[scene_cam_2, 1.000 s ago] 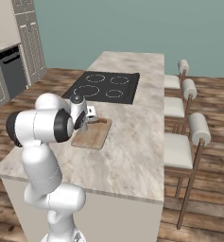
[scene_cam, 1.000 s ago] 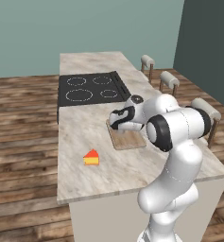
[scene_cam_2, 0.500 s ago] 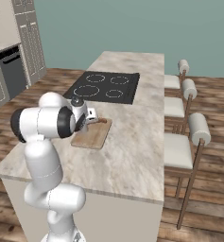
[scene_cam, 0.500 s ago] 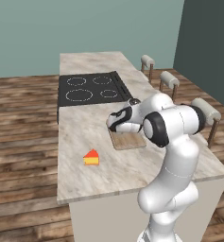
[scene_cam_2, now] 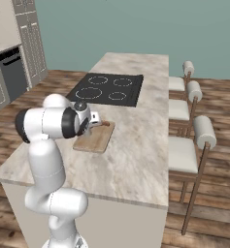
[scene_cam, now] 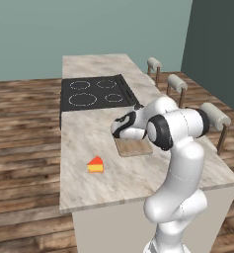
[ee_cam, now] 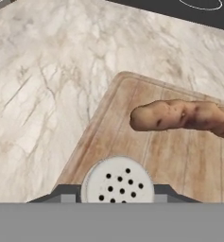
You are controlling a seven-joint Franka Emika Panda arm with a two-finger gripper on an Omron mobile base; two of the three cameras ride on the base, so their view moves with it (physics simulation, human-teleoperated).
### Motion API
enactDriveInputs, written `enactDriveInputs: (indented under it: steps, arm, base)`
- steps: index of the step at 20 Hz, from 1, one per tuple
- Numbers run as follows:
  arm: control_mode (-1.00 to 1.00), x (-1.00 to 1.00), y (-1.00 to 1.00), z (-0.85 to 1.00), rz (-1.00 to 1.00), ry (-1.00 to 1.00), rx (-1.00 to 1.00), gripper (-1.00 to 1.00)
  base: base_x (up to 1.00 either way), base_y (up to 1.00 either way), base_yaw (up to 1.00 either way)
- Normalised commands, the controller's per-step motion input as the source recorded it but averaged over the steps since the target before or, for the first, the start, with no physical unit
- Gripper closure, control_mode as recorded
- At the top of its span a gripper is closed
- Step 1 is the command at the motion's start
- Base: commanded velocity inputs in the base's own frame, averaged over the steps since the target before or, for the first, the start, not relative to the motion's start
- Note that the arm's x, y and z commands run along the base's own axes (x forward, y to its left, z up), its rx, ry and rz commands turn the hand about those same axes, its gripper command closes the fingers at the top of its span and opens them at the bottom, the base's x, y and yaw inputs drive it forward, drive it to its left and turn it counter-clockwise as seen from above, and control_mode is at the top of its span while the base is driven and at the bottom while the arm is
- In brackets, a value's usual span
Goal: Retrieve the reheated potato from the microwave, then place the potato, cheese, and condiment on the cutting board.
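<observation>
Potato (ee_cam: 184, 116) lying on its side on the board (ee_cam: 123, 137), its long axis across the hand view, one end running out of the frame at the right. Below it in that view, the pale perforated top of the shaker (ee_cam: 117, 185) sits between the two dark fingertips (ee_cam: 61, 194) of the claw (ee_cam: 117, 193), which is closed narrowly on the shaker over the board's near part; whether the shaker's base touches the wood cannot be told.

In the left base view, the white arm (scene_cam: 180, 129) bends low over the counter (scene_cam: 94, 136), the hand reaching to the board (scene_cam: 134, 147), which lies just in front of the black cooktop (scene_cam: 91, 93). The cheese (scene_cam: 95, 165), a yellow wedge with a red top, rests alone on the marble, well apart from the board, toward the counter's left edge in this view.

In the right base view, the board (scene_cam_2: 94, 138) lies beside the arm's elbow (scene_cam_2: 56, 123), with the potato (scene_cam_2: 106, 123) a small tan lump at the board's far end, nearest the cooktop (scene_cam_2: 109, 88). Three stools (scene_cam_2: 196, 131) stand along the counter's right side. Grey cabinets (scene_cam_2: 31, 41) line the wall at far left.
</observation>
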Motion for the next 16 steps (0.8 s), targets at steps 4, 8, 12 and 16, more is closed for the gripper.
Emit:
enactDriveInputs:
  steps: [4, 8, 12, 16]
  arm:
    - [-1.00, 0.21, 0.00, -0.06, 0.00, 0.00, 0.00, 1.00]
    - [-1.00, 0.19, 0.03, -0.12, 0.00, 0.00, 0.00, 1.00]
    - [-1.00, 0.17, 0.06, -0.24, 0.00, 0.00, 0.00, 1.00]
    - [-1.00, 0.14, 0.06, -0.27, 0.00, 0.00, 0.00, 1.00]
  base:
    - [0.00, 0.00, 0.00]
    - [0.00, 0.00, 0.00]
    - [0.00, 0.00, 0.00]
    - [0.00, 0.00, 0.00]
